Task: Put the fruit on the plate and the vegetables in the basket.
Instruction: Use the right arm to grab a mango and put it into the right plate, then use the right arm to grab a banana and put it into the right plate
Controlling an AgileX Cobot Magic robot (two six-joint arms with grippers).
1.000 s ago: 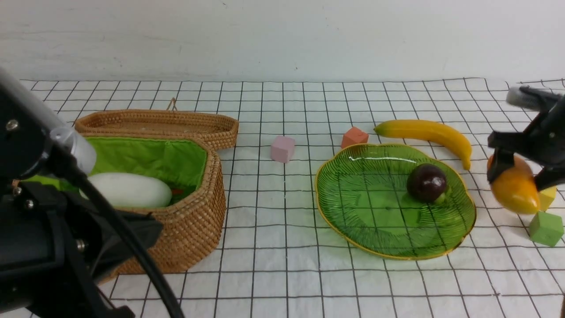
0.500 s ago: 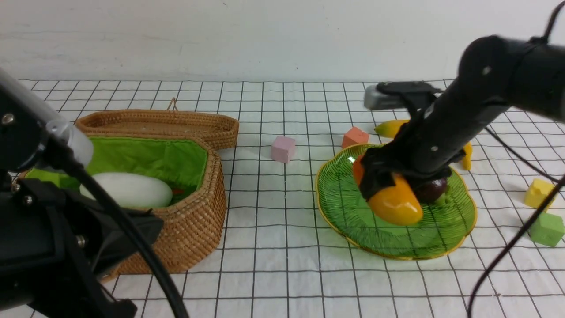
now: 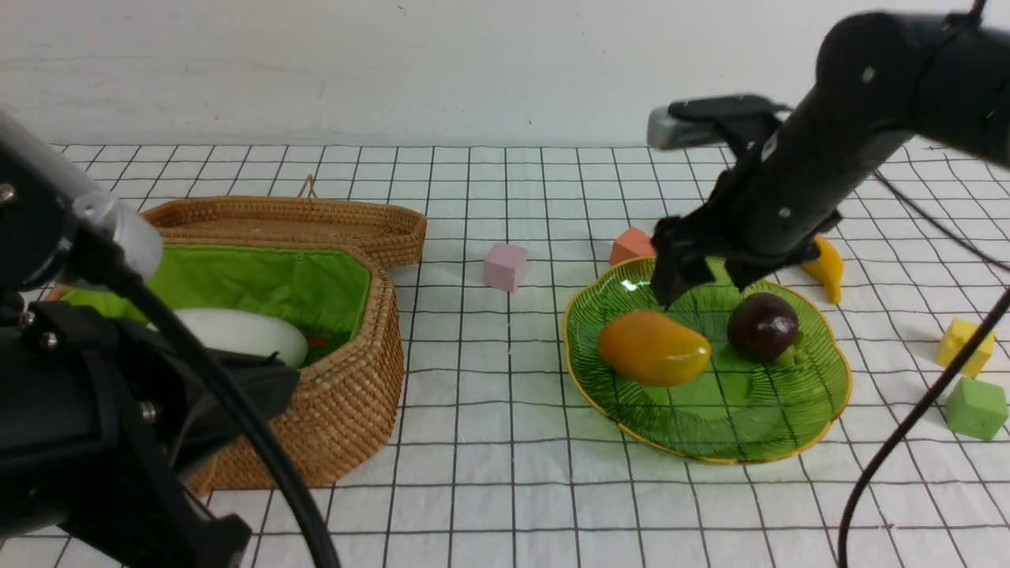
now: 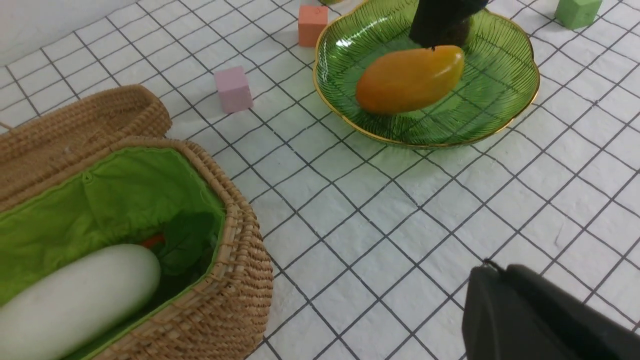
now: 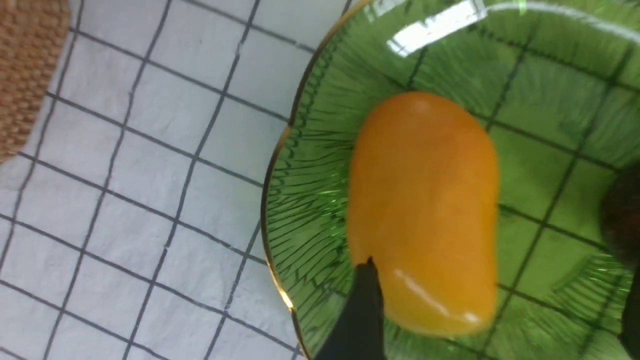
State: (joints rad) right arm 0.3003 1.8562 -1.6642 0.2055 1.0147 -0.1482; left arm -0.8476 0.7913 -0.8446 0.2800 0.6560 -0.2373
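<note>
Right hand [image 3: 705, 284] hangs wide open over the far part of the plate [image 3: 789, 430], gripping nothing; whether a fingertip grazes the mango [image 3: 653, 347] cannot be told. That mango lies on its side in the plate, below the hand and a little to its left, smooth and glossy, orange shading to yellow. Just beside it in the plate sits the dark purple mangosteen [image 3: 762, 326]. Left hand [image 4: 505, 305] is clenched, near the basket [image 3: 347, 394], where the white radish [image 3: 245, 335] lies.
</note>
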